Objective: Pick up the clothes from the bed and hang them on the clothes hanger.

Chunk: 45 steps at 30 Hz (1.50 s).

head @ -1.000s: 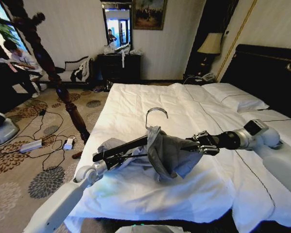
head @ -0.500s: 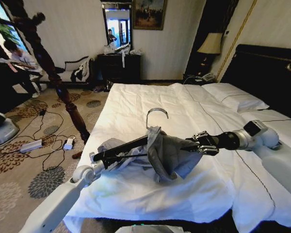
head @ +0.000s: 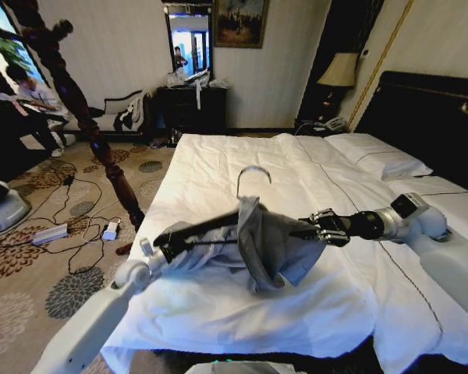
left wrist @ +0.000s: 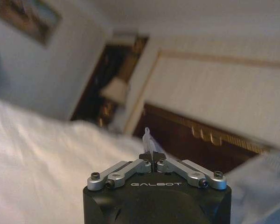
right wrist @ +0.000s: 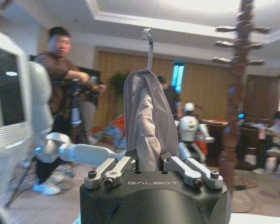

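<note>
The grey-blue shirt (head: 269, 245) hangs bunched over a clothes hanger, whose metal hook (head: 253, 175) stands up above the white bed (head: 218, 164). My left gripper (head: 235, 222) reaches in from the lower left and is shut on a thin pale piece at the shirt's left edge. My right gripper (head: 303, 231) comes from the right and is shut on the shirt's cloth. In the right wrist view the shirt (right wrist: 147, 116) rises from between the closed fingers (right wrist: 126, 165), with the hook (right wrist: 149, 42) above it. The left wrist view shows closed fingertips (left wrist: 159, 161) pinching a thin pale piece.
A tall dark wooden coat stand (head: 82, 109) rises from the carpet left of the bed. Cables and a power strip (head: 51, 232) lie on the floor. Pillows (head: 378, 156) and the black headboard (head: 429, 117) are at the right. People are in the room behind.
My left arm has raised the hanger a little, so the hook and the shirt's top sit higher. The right gripper has barely moved.
</note>
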Tool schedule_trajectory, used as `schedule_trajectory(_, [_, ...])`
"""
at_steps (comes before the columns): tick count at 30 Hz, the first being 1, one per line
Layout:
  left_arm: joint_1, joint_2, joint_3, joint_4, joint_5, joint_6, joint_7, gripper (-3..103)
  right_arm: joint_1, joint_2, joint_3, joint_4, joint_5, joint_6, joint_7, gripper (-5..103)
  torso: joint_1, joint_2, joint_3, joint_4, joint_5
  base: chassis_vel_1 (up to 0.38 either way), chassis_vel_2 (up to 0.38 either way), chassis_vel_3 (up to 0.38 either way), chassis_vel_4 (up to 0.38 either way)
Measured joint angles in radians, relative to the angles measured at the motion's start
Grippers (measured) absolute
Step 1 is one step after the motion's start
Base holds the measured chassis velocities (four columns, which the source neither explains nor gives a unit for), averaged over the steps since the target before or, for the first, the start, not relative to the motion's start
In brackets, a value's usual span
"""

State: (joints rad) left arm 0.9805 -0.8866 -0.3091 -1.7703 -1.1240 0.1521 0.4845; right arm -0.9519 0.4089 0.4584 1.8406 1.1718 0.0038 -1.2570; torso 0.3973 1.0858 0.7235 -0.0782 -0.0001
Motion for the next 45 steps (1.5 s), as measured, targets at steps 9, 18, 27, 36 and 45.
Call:
schedule_trajectory(9, [-0.046, 0.121, -0.174, -0.118, -0.22, 0.022, -0.02, 0, -0.007, 0.019, -0.015, 0.003, -0.005, 0.039, 0.186, 19, 0.0, 0.0, 0.0, 0.0003, 0.0, 0.0, 0.0, 0.0, 0.0])
schedule_trajectory(18, [-0.125, 0.249, -0.26, -0.215, -0.387, 0.032, -0.078, 0, -0.001, 0.026, -0.018, 0.007, -0.031, 0.05, 0.181, 19, 0.0, 0.0, 0.0, 0.0002, 0.0001, 0.0, 0.0, 0.0, 0.0])
schedule_trajectory(27, [-0.141, 0.312, -0.316, -0.313, -0.472, 0.043, -0.112, 0, -0.018, 0.025, -0.011, 0.025, -0.079, 0.058, 0.175, 19, 0.0, 0.0, 0.0, 0.0003, 0.0, 0.0, 0.0, 0.0, 0.0])
schedule_trajectory(36, [-0.092, 0.336, -0.301, -0.487, -0.461, 0.054, -0.119, 0, -0.036, 0.024, -0.011, 0.053, -0.087, 0.075, 0.283, 19, 0.0, 0.0, 0.0, 0.0003, 0.0003, 0.0, 0.0, 0.0, 0.0])
schedule_trajectory(45, [-0.065, 0.318, -0.174, -0.562, -0.362, 0.063, -0.11, 0, -0.042, 0.036, -0.024, 0.071, -0.063, 0.089, 0.257, 19, 0.0, 0.0, 0.0, 0.0003, 0.0002, 0.0, 0.0, 0.0, 0.0])
